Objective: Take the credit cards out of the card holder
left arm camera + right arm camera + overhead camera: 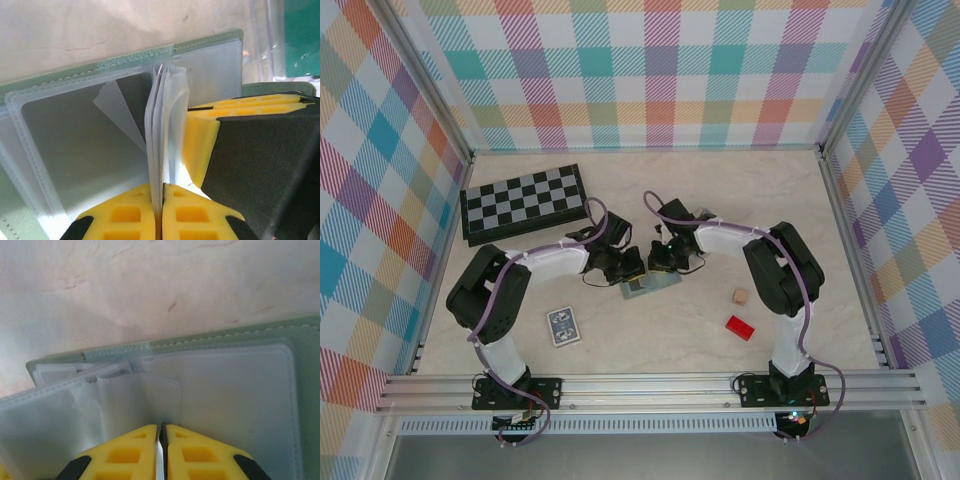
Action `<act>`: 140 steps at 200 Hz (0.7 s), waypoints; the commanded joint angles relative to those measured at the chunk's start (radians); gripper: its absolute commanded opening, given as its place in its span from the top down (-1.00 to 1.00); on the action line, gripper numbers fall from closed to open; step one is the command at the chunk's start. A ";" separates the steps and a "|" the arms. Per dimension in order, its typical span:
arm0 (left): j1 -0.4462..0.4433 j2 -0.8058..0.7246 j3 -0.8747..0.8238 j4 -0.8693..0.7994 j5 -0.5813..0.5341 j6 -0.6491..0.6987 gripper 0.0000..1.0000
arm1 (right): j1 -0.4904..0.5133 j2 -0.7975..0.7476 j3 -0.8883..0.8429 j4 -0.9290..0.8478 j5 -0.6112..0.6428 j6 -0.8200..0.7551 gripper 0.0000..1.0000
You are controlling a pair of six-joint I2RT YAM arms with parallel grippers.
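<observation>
The right gripper is opening; the left gripper point(159, 215) pinches clear sleeves point(165, 115) of the card holder point(135, 59). It lies open, long axis left-right, a grey card point(80, 140) in one pocket.

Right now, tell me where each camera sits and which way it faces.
Top external: above and behind the bases, looking down at the table; both arms reach the card holder.
Left wrist: on the left arm, looking along the left claw, which pinches the clear sleeves.
Right wrist: likewise along the right claw, opening at one sleeve.
Shared: both wrist views show the holder's green stitched edge.
</observation>
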 commanded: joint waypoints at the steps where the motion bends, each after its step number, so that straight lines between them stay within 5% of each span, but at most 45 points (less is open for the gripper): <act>1: 0.002 -0.060 0.014 -0.226 -0.141 0.088 0.92 | 0.026 -0.052 0.002 0.004 -0.036 -0.041 0.72; 54: 0.003 -0.097 0.009 -0.316 -0.185 0.138 0.91 | 0.046 -0.119 -0.063 0.112 -0.085 0.026 0.68; 140: 0.003 -0.088 0.017 -0.183 -0.040 0.060 0.46 | 0.046 -0.211 -0.164 0.174 0.021 0.092 0.68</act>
